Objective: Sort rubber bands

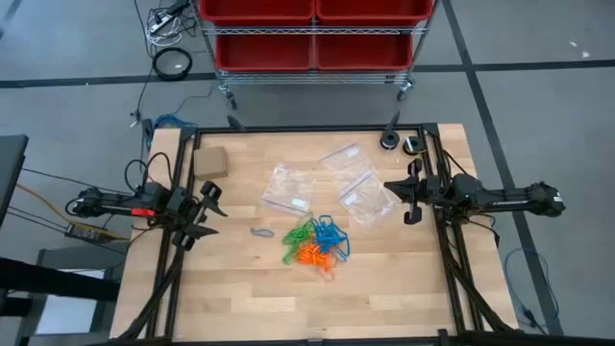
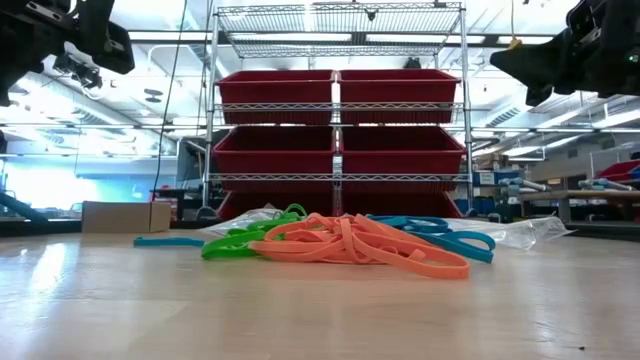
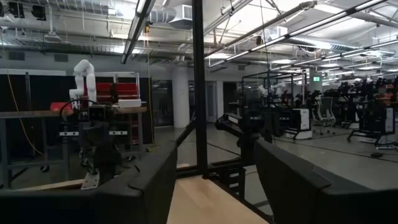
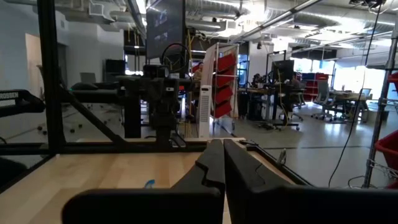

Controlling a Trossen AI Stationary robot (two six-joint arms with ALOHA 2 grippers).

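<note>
While the rubber bands (image 1: 315, 241) lie mixed in one pile on the counter (image 1: 240, 288), nothing looks sorted; left jaws spread, right jaws clenched, both empty.

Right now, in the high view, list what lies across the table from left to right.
left gripper → cardboard box → lone grey-blue band → green bands → blue bands → right gripper
</note>
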